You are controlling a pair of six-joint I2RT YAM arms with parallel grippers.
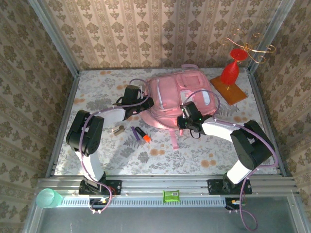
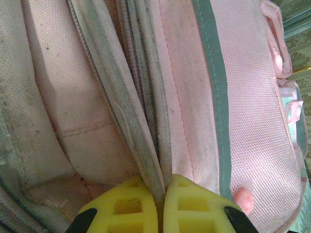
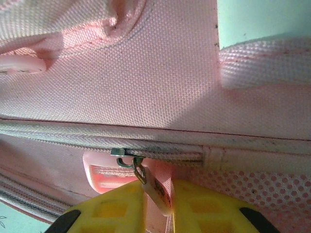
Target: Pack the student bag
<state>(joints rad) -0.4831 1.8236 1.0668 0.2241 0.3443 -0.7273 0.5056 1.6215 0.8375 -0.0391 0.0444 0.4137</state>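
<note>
Student bag lies flat, centre-far on the floral table. It's pink, w/ one strap trailing twd the near edge.

The left gripper is at the bag's left edge. Its wrist cam shows yellow pads pinched tight on a fold of grey zipper tape & pink fabric, no gap btwn them.

The right gripper is at the bag's near-right side. Its wrist cam shows pads nearly together on the pale zipper pull, tab btwn them but not yet gripped. Metal slider sits just above on the zip track.

On the table, left of the strap: orange highlighter beside a purple pen, near the bag but apart from it. Red stand on a wooden base, far right, just beside the bag.
</note>
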